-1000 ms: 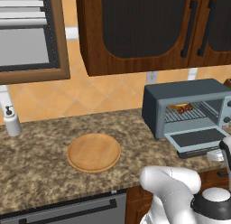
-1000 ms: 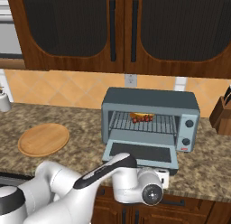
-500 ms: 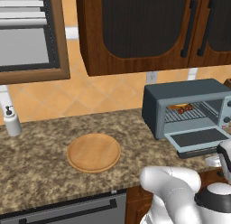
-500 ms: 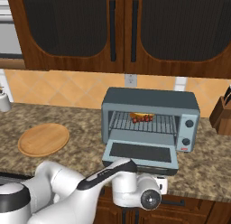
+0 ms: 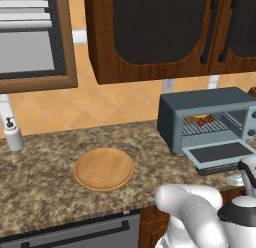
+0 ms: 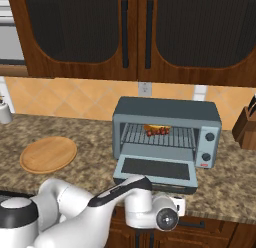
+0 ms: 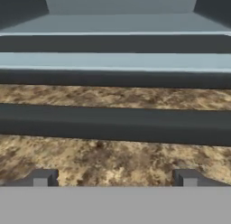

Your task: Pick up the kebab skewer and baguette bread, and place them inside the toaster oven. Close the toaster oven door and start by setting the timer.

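The two-finger gripper (image 7: 115, 178) stands wide open and holds nothing, low at the counter's front edge, looking along the speckled brown granite counter (image 7: 113, 157) at the dark horizontal handle bar (image 7: 115, 123) of the lowered blue-grey glass toaster oven door (image 6: 156, 170). Beyond it, the boxy blue-grey toaster oven (image 6: 167, 129) holds the small golden-yellow baguette bread (image 6: 156, 127) and the dark red kebab skewer (image 6: 157, 132) on its wire rack. The food looks loaded, so closing the door seems next: come up under the bar, centred between the tips, and lift evenly along the hinge arc. Compared with a second ago, the wrist has sunk lower before the door; the round wooden plate (image 5: 104, 168) is unchanged.
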Available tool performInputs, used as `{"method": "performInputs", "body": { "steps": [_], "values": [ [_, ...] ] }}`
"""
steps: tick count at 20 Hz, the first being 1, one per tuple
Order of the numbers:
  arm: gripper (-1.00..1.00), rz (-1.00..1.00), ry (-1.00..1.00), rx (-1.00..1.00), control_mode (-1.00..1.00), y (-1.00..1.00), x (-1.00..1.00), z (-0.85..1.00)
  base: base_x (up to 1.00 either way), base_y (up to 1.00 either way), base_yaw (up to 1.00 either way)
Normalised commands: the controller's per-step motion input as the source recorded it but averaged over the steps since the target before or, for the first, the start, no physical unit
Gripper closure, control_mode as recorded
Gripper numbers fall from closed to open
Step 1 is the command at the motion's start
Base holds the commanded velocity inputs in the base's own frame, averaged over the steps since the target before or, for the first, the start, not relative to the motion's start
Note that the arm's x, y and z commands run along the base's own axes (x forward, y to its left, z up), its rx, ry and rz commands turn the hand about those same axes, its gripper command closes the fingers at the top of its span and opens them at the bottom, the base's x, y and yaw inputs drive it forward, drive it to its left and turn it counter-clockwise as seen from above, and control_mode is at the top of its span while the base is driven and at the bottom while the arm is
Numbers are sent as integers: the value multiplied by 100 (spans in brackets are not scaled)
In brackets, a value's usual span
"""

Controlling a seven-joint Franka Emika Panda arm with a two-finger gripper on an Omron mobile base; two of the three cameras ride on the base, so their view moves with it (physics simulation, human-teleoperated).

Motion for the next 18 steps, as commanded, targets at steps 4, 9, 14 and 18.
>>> {"method": "performInputs", "body": {
  "steps": [4, 9, 14, 18],
  "values": [
    [-100, 0, 2, 0, -100, 0, 8, -5, 0, 0, 0],
    [-100, 0, 0, 0, -100, 0, 14, -12, 0, 0, 0],
    [-100, 0, 3, 0, -100, -2, 6, -16, 0, 0, 0],
    [-100, 0, 4, 0, -100, -1, 3, -10, 0, 0, 0]
  ]
}}
